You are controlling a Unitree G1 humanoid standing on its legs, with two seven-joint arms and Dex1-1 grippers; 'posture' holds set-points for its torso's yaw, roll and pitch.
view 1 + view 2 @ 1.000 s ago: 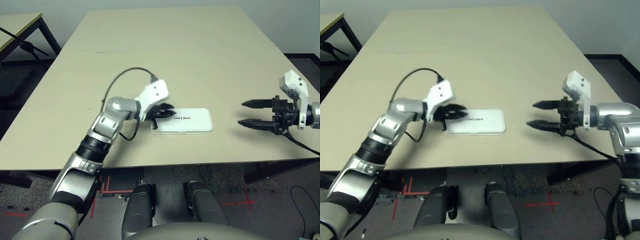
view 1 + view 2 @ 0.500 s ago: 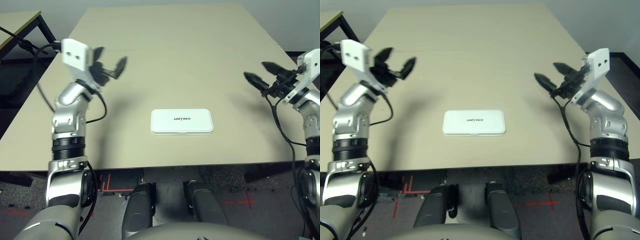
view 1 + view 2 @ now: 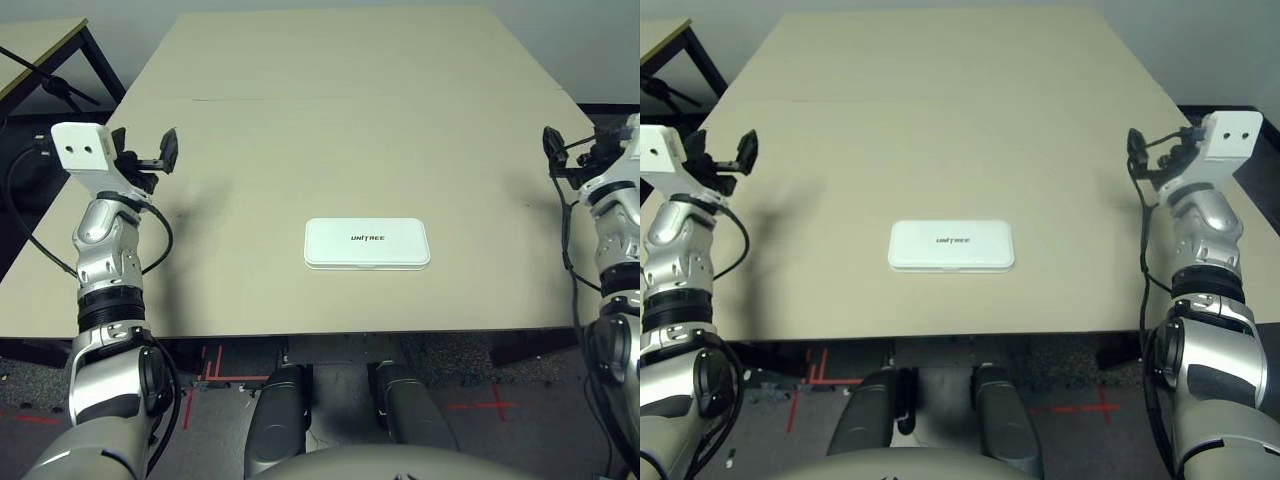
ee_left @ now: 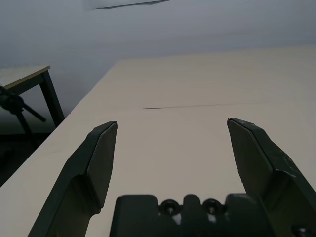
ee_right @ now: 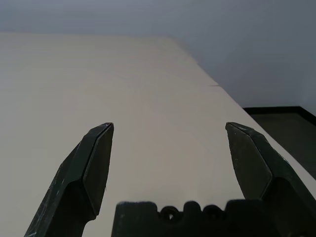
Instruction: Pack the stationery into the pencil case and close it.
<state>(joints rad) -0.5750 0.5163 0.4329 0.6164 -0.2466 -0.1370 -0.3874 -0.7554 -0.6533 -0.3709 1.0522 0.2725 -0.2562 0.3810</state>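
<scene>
Pencil case (image 3: 367, 243) is lying shut and flat on the beige table (image 3: 340, 120), lid up with its printed word showing, near the table's front edge. Left gripper (image 4: 170, 148) is hovering well to the left of the case, fingers spread wide and holding nothing. Right gripper (image 5: 168, 148) is hovering well to the case's right, likewise spread and empty.

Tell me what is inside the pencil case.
The pencil case lies shut on the table, its lid with the UNITREE print facing up. The lid covers the inside, so its contents cannot be seen.
</scene>
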